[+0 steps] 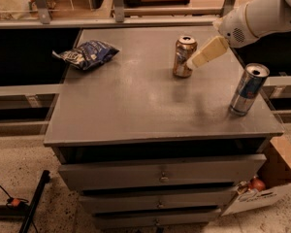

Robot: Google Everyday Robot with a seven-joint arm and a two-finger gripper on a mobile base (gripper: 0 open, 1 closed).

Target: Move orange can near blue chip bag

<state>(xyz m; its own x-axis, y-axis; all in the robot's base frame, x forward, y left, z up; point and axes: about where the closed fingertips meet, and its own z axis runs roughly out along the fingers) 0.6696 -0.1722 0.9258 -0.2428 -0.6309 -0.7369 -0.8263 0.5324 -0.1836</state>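
The orange can stands upright at the back middle-right of the grey cabinet top. The blue chip bag lies wrinkled at the back left of the top, well apart from the can. My gripper comes in from the upper right on a white arm. Its cream tip lies right against the can's right side in this view. I cannot tell whether it touches the can.
A taller blue-and-silver can stands near the right edge of the top. A cardboard box with items sits on the floor at the lower right. A black stand leg lies at the lower left. Shelving and rails run behind the cabinet.
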